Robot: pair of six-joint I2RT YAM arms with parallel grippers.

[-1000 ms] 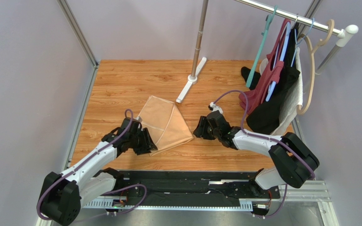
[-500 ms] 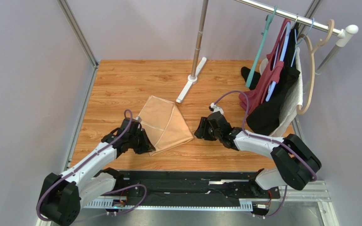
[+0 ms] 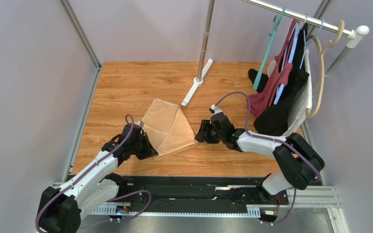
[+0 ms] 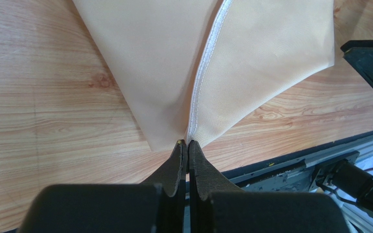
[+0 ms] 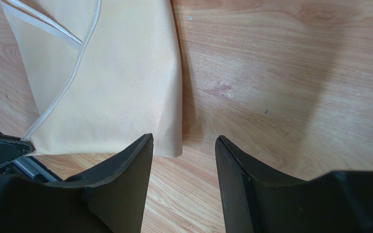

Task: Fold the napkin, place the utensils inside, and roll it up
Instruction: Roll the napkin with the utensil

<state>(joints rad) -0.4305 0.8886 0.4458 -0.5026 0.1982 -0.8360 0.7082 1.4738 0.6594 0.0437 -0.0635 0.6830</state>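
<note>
The peach-tan napkin (image 3: 170,127) lies folded on the wooden table, with a white hem running down its middle. My left gripper (image 3: 150,151) is shut on the napkin's near corner; in the left wrist view the fingertips (image 4: 187,144) pinch the hem of the napkin (image 4: 183,58). My right gripper (image 3: 199,136) is open and empty just right of the napkin's right corner; in the right wrist view the napkin's corner (image 5: 125,97) lies before the gap between the fingers (image 5: 182,141). No spoon is in view.
A metal pole with a long white foot (image 3: 195,85) stands behind the napkin. Dark red, black and white garments (image 3: 283,97) hang on a rack at the right. The table's black front rail (image 3: 193,187) runs along the near edge.
My left gripper has slid a little left and toward me along the napkin's near edge. My right gripper has moved slightly left toward the napkin's right corner.
</note>
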